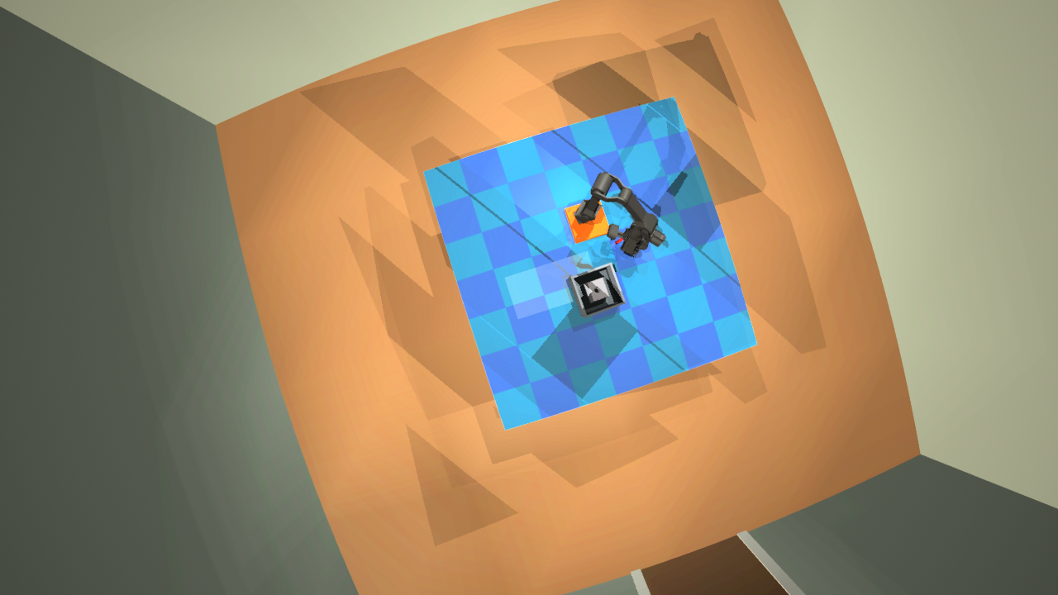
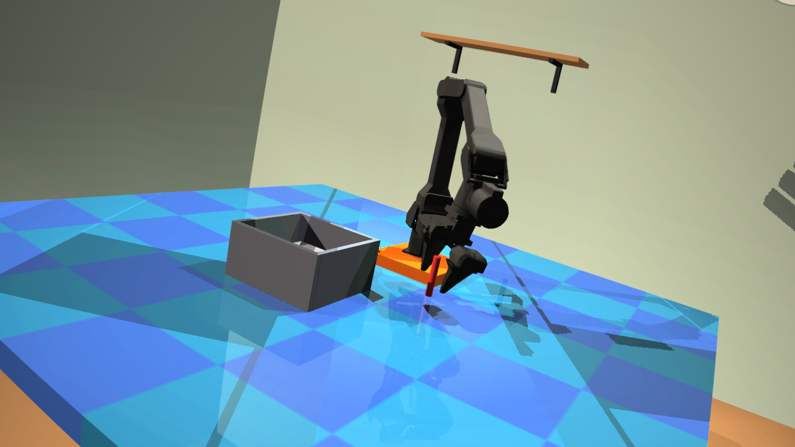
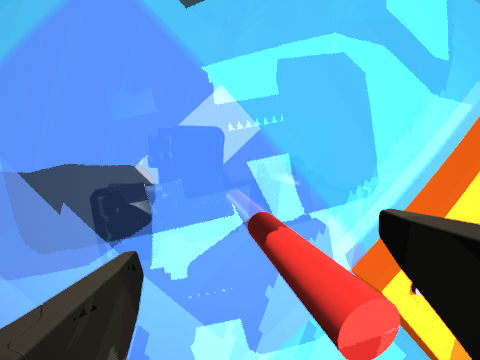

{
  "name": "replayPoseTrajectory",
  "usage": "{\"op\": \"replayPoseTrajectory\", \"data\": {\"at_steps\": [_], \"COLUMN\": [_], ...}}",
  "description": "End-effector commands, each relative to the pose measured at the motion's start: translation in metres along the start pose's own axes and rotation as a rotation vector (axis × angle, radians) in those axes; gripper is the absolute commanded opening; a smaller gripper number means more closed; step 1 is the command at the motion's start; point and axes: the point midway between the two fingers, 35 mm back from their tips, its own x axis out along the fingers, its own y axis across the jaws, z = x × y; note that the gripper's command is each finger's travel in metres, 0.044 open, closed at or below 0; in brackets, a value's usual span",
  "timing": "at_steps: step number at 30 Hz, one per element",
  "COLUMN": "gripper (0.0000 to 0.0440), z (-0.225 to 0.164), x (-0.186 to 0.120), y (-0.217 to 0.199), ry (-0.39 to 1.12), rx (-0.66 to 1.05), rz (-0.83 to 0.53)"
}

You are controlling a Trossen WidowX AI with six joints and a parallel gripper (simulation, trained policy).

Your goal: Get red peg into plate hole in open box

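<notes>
Currently my gripper (image 1: 615, 238) (image 2: 433, 280) (image 3: 263, 243) stands wide around the red peg (image 1: 619, 240) (image 2: 433, 276) (image 3: 320, 280). Closing off-centre could tip the peg before I secure it.

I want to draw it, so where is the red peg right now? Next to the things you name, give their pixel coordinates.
In the exterior view, the peg (image 1: 619, 240) (image 2: 433, 276) (image 3: 322, 285) stands right of the box (image 1: 618, 285) (image 2: 272, 264), between the gripper's (image 2: 432, 279) (image 3: 260, 235) open fingers.
</notes>
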Motion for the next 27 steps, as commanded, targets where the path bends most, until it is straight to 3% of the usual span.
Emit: {"op": "replayPoseTrajectory", "data": {"at_steps": [1, 15, 27], "gripper": [0.0367, 0.001, 0.0], "z": [-0.003, -0.004, 0.036], "x": [0.013, 0.029, -0.023], "y": [-0.003, -0.009, -0.014], "ry": [0.0, 0.027, -0.1], "rx": [-0.023, -0.033, -0.031], "rz": [-0.022, -0.102, -0.085]}}
